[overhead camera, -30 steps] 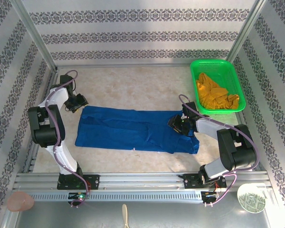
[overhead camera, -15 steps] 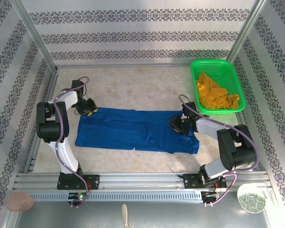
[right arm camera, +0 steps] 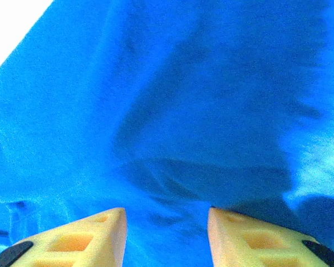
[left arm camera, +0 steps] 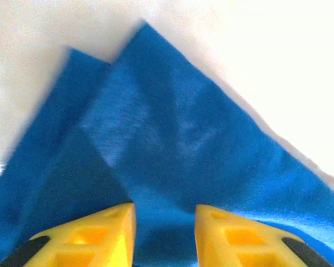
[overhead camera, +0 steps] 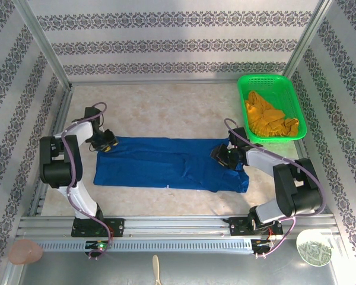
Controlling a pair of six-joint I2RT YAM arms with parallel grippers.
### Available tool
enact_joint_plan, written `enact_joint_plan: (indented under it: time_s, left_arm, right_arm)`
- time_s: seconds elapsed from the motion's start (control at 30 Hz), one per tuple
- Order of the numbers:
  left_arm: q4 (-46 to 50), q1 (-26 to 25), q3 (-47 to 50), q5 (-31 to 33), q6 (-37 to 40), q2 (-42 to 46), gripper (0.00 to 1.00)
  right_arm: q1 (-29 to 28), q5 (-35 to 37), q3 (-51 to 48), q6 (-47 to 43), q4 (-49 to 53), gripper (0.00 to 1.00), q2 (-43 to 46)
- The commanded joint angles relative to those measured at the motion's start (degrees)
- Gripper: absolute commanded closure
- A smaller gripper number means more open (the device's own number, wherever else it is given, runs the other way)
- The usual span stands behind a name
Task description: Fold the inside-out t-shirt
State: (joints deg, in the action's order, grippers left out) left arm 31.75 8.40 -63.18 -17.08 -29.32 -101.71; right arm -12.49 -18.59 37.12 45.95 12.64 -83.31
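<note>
The inside-out t-shirt [overhead camera: 166, 163] lies flat on the table as a long royal-blue band. My left gripper [overhead camera: 105, 142] sits on its far left corner. In the left wrist view its yellow fingers [left arm camera: 114, 231] stand a little apart, the left gripper [left arm camera: 164, 208] open over the t-shirt [left arm camera: 172, 122], whose layered corner points away. My right gripper [overhead camera: 221, 155] rests on the band's right part. The right wrist view has the right gripper [right arm camera: 167, 211] open, with wrinkled t-shirt [right arm camera: 183, 100] cloth between and beyond its fingers [right arm camera: 103, 236].
A green basket [overhead camera: 264, 76] at the back right holds a mustard garment [overhead camera: 267, 119]. Patterned walls close in the table on three sides. A metal rail [overhead camera: 166, 228] runs along the near edge. Bare tabletop [overhead camera: 166, 107] lies behind the shirt.
My left gripper has swung in from the table left of the shirt onto its far left corner. The right arm has stayed put, and the shirt's far left corner has shifted a little toward the near edge.
</note>
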Motion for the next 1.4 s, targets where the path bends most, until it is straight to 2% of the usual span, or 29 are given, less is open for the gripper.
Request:
enact_joint_plan:
  time_s: [0.0,0.1,0.2,0.3,0.43,0.53,0.77,0.87,0.97,1.0,1.1,1.2,1.27,1.37]
  left_arm:
    - [2.27,0.43,-3.9,0.59,0.1,6.96,0.63]
    - [0.86,-2.37,-2.44,-3.17,-3.96,11.11,0.59]
    - [-5.83,-7.46,4.77,-4.52,-10.29,15.25,0.57]
    - [-13.81,-11.58,13.99,-5.18,-16.8,17.94,0.56]
    - [-20.33,-13.06,23.74,-4.88,-21.48,20.06,0.57]
    - [-21.17,-13.03,27.61,-4.16,-22.53,21.79,0.57]
    - [-15.22,-11.6,28.92,0.86,-21.13,22.18,0.56]
    - [-14.36,-8.44,28.95,1.64,-19.36,21.42,0.55]
    - [-13.21,-3.56,27.71,0.99,-15.72,20.59,0.55]
    - [-12.74,-2.06,26.99,0.54,-14.46,20.42,0.55]
    - [-10.39,1.2,22.9,-2.35,-10.71,21.08,0.54]
    - [-7.72,1.18,18.62,-6.65,-9.34,22.36,0.52]
    - [-7.82,0.32,17.8,-9.71,-9.95,24.05,0.51]
    - [-8.83,-3.39,17.92,-12.71,-11.78,26.15,0.48]
  right_arm:
    - [1.47,1.68,1.79,-4.4,7.1,0.56,5.86]
    - [1.25,1.49,4.26,-7.34,10.53,0.56,9.84]
    - [0.05,0.86,4.72,-8.47,11.82,0.56,11.0]
    - [-1.52,-0.18,2.1,-7.04,9.72,0.56,11.62]
    - [-4.4,-0.75,-2.17,-4.68,5.04,0.56,12.03]
    - [-6.23,0.52,-5.27,-2.79,3.72,0.56,12.4]
    - [-12.0,8.11,-12.91,7.25,4.67,0.55,17.47]
    - [-15.21,9.52,-15.22,11.0,4.83,0.55,20.56]
    - [-16.07,9.6,-14.84,11.73,6.59,0.55,24.83]
    - [-15.92,10.3,-13.79,11.13,8.01,0.54,26.25]
    - [-12.83,12.85,-8.49,5.88,13.81,0.45,29.72]
    - [-3.97,10.8,-3.88,-1.03,17.77,0.38,28.81]
    - [1.82,8.59,-1.54,-5.51,18.44,0.29,25.85]
    - [5.65,6.85,1.52,-11.1,18.48,0.2,19.86]
